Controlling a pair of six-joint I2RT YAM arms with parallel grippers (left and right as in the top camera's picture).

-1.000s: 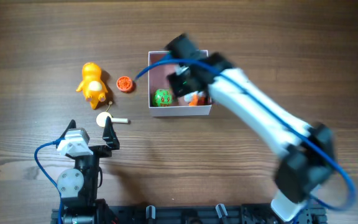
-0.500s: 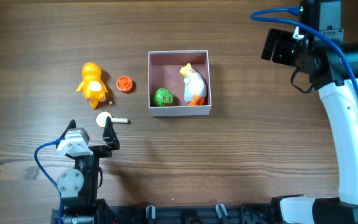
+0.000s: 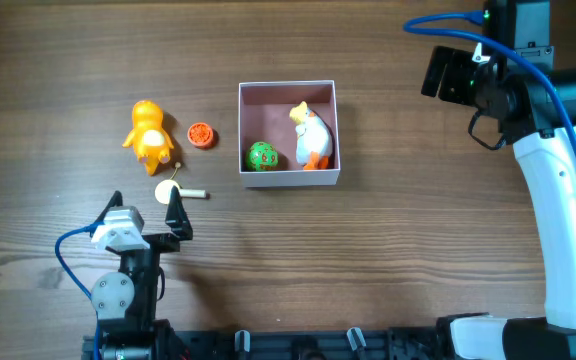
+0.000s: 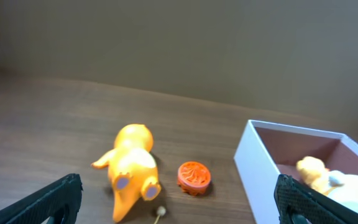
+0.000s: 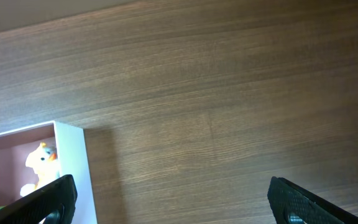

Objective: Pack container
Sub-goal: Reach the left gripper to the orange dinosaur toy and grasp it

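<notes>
The container (image 3: 290, 178) sits just to the 12 o'clock side of the table (image 3: 388, 260) centre, square to the camera, with a white bird (image 3: 311, 135) along its 3 o'clock wall and a green ball (image 3: 261, 156) in its 7 o'clock corner. Its thin white walls look like light card or thin plastic. I judge it light, a little flexible at the rim and apt to slide on the smooth wood if a toy or finger bumps a wall. To shift it, the safest hold would be a gentle pinch on one wall near a corner, where it is stiffest; loading from straight above avoids pushing it. At its 9 o'clock, apart from it, lie an orange dinosaur-like toy and a small orange disc (image 3: 200, 134), both outside. The dinosaur-like toy looks smooth, rounded and probably slippery, so across its body seems best. The left tool (image 3: 146, 205) is spread wide at the container's 8 o'clock, empty. The right tool (image 5: 171, 186) is also spread and empty, well off at 2 o'clock.
</notes>
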